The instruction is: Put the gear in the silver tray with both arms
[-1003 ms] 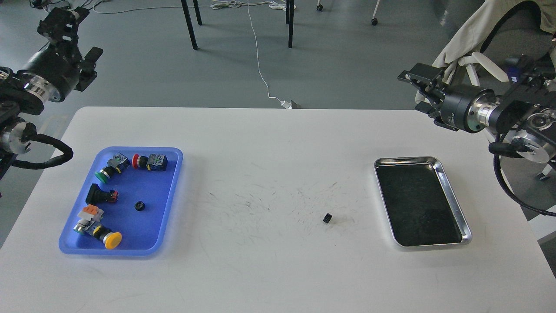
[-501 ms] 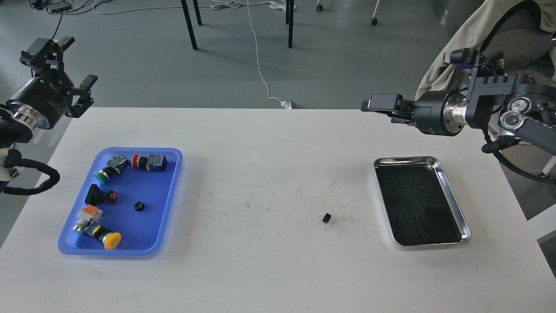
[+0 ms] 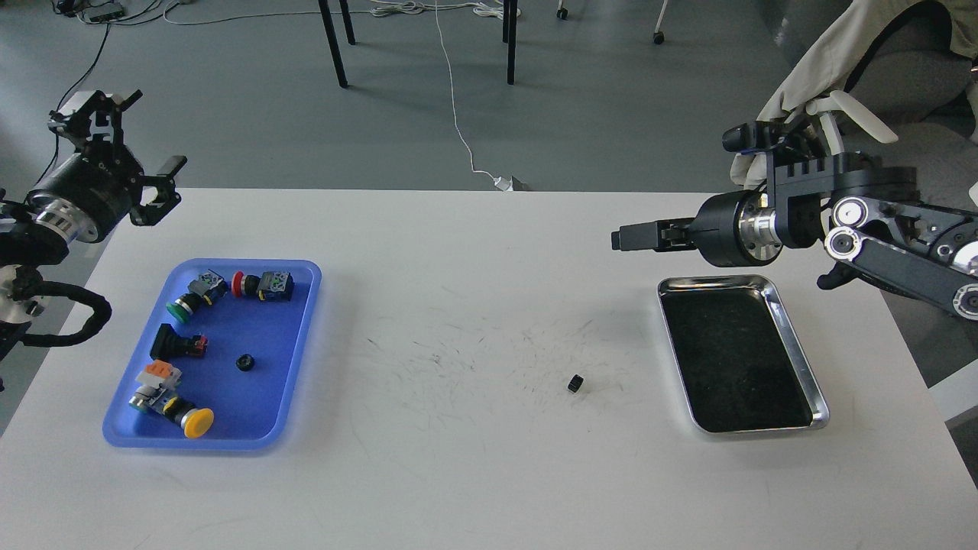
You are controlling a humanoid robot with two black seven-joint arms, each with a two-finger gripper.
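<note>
One small black gear [image 3: 575, 383] lies on the desk [image 3: 474, 473] just left of the empty silver tray [image 3: 795, 336], reachable by the empty right claw [image 3: 623, 238], its opening unclear, while the left claw [image 3: 114, 145] hangs spread, empty.

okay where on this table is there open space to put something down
Free: the white tabletop between the blue plastic tray and the shiny silver metal tray, apart from one small black gear; also the whole near edge. The silver tray is empty. Crowded: the blue tray.

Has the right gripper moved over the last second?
Yes. The right gripper has swung left and down, above the table, now beyond the far-left corner of the silver tray.
</note>
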